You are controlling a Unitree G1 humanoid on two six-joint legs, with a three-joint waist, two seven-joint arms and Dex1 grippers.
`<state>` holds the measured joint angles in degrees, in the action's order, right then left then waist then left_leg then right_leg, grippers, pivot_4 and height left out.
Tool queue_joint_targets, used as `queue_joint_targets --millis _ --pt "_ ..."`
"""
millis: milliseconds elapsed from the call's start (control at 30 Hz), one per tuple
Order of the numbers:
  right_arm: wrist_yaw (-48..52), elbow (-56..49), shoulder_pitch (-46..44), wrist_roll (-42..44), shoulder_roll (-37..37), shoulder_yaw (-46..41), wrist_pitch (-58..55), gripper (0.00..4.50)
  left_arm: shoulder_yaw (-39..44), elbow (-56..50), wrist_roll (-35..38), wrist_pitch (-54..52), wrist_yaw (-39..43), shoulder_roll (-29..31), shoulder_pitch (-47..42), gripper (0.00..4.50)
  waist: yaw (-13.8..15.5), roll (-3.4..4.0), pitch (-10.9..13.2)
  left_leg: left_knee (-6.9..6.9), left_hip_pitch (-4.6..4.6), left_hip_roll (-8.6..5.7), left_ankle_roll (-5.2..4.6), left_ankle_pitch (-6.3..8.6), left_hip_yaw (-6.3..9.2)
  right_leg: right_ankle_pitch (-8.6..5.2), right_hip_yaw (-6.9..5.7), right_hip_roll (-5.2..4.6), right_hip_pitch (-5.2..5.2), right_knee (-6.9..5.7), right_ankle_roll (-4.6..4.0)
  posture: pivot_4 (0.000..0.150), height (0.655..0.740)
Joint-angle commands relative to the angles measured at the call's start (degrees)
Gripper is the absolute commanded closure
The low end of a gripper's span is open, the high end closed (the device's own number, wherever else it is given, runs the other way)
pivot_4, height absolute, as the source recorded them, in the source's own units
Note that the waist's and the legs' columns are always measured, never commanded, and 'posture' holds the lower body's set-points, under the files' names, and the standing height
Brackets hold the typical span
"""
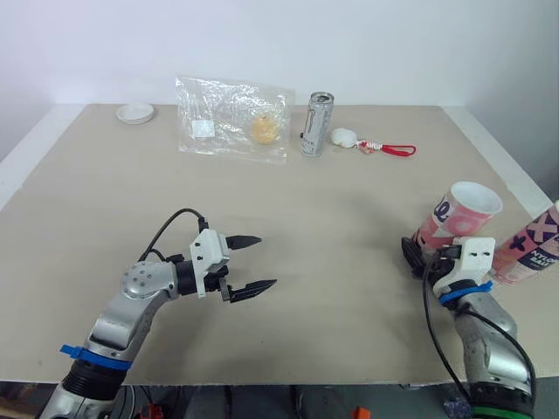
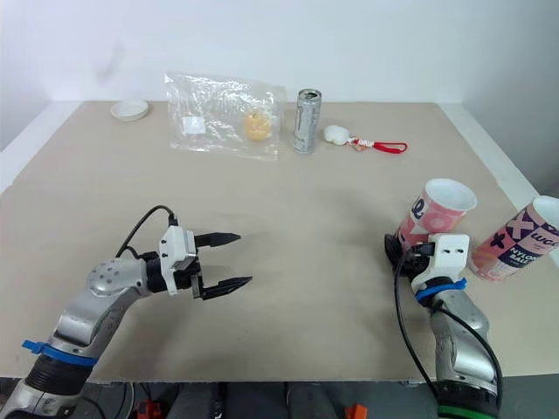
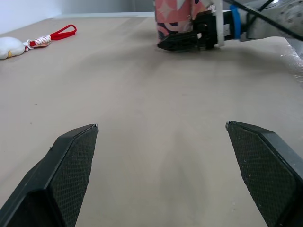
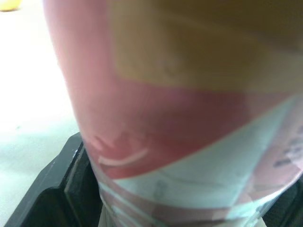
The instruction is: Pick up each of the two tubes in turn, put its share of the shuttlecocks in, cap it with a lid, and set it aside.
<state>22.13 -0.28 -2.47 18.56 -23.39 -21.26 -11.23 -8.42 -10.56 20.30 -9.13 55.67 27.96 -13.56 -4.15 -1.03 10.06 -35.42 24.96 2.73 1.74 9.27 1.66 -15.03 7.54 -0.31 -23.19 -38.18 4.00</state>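
A pink and white tube (image 1: pixel 458 214) stands upright at the right of the table, open mouth up. My right gripper (image 1: pixel 426 255) is shut on its lower end. In the right wrist view the tube (image 4: pixel 180 109) sits between the black fingers (image 4: pixel 61 184). A second tube (image 1: pixel 533 244) of the same kind stands upright just right of it, at the table's right edge. My left gripper (image 1: pixel 266 260) stands open over bare table at centre left, nothing between its fingers (image 3: pixel 71 161). The left wrist view looks across to the right gripper (image 3: pixel 189 41) and its tube (image 3: pixel 173 12).
At the back lie a clear plastic bag (image 1: pixel 231 118) with a yellow item inside, an upright silver can (image 1: pixel 316 124), a white toy on a red strap (image 1: pixel 367 144), and a small white round lid (image 1: pixel 135 113) at the back left.
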Motion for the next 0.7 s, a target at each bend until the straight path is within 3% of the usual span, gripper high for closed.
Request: queue_joint_targets --millis 33,533,667,700 --pt "-0.3 -4.6 1.7 1.6 -0.7 -1.2 -2.1 0.28 0.2 -0.3 0.1 1.0 0.8 0.1 -1.0 0.00 0.0 0.00 0.0 0.00 0.00 0.00 0.00 0.00 0.00 0.00 0.00 0.00 0.00 0.00 0.00 0.150 0.7400" --pt "-1.0 0.1 -1.6 1.2 0.1 -0.7 1.9 0.28 -0.3 1.1 -0.1 1.4 1.8 -0.2 -1.8 0.00 0.0 0.00 0.0 -0.01 0.00 0.00 0.00 0.00 -0.03 0.02 0.00 -0.01 -0.02 0.00 -0.02 0.150 0.7400" --pt "-1.0 1.2 -1.6 0.3 0.3 0.2 3.2 1.32 0.0 1.0 -0.1 1.3 1.8 0.2 -1.6 0.00 0.0 0.00 0.0 0.00 0.01 0.00 0.00 0.00 -0.03 0.01 0.01 -0.01 -0.02 0.00 0.00 0.150 0.7400" --pt "-1.0 1.4 -1.6 -0.1 0.2 0.5 3.4 1.32 0.1 1.0 -0.1 1.3 1.8 0.3 -1.5 0.00 0.0 0.00 0.0 0.00 0.01 0.00 0.00 0.00 -0.03 0.01 0.01 -0.01 -0.02 0.00 0.00 0.150 0.7400"
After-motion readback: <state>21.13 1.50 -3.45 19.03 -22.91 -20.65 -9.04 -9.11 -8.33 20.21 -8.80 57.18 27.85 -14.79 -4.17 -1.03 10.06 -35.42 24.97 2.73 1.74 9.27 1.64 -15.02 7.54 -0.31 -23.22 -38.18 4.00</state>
